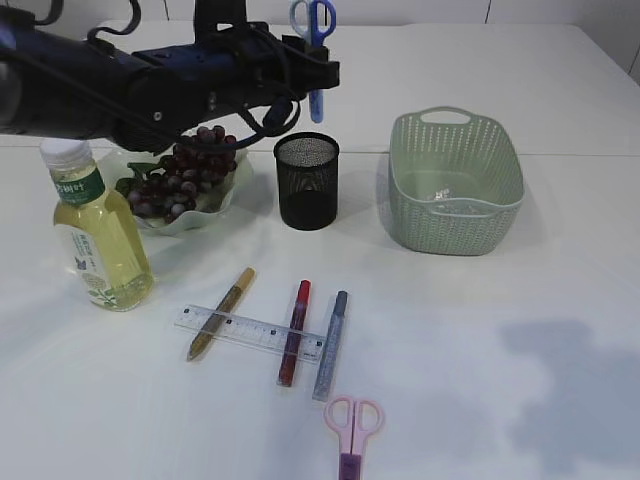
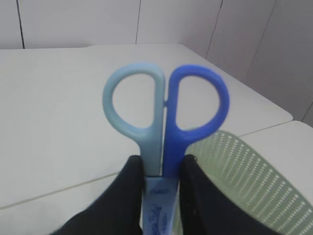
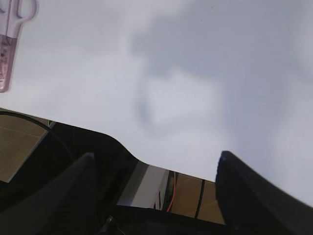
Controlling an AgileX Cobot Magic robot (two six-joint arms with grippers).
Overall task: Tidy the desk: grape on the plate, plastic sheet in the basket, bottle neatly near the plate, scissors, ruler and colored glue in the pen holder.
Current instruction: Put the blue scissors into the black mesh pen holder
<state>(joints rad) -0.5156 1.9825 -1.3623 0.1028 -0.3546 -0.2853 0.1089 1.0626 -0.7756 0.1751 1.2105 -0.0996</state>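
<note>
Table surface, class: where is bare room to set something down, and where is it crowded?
Free: the wide patch right of the pink scissors, in front of the basket. Crowded: around the ruler and glue pens, and between bottle, plate and pen holder.

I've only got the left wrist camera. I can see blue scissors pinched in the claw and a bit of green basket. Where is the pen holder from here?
Observer: The black mesh pen holder stands below the blue scissors. In the exterior view their tip hangs just above its rim.
Operator: Is anything in it yet?
Observer: Nothing shows above its rim. The ruler and three glue pens lie on the table in front of it.
Operator: What's the right claw doing?
Observer: The right claw is open over bare table, with pink scissors lying nearby.
</note>
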